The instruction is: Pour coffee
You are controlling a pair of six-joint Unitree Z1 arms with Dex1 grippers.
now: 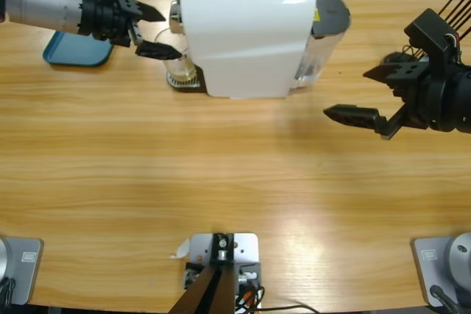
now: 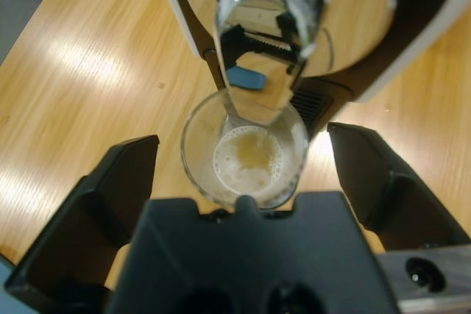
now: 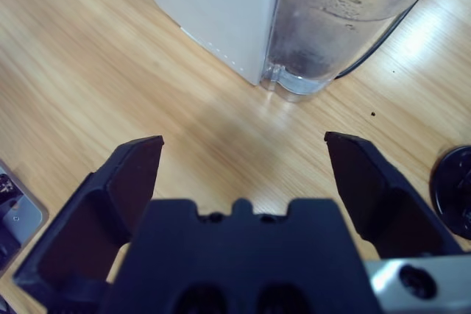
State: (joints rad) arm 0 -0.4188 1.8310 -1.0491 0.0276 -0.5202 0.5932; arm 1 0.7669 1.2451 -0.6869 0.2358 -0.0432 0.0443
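From above we see a white coffee machine (image 1: 246, 31) at the table's far middle, a clear glass (image 1: 181, 68) under its spout; the left gripper (image 1: 151, 32) flanks it, jaws spread, the right gripper (image 1: 372, 97) open at right. Along the left wrist, the coffee (image 2: 249, 159) — pale, foamy — lies shallow in the glass (image 2: 244, 152), between open jaws. Along the right wrist, wide jaws face the water tank (image 3: 346, 20).

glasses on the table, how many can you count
1. A small clear drinking glass stands under the chrome spout of the white coffee machine, between the open jaws of the left end effector. The machine's body could hide others behind it.
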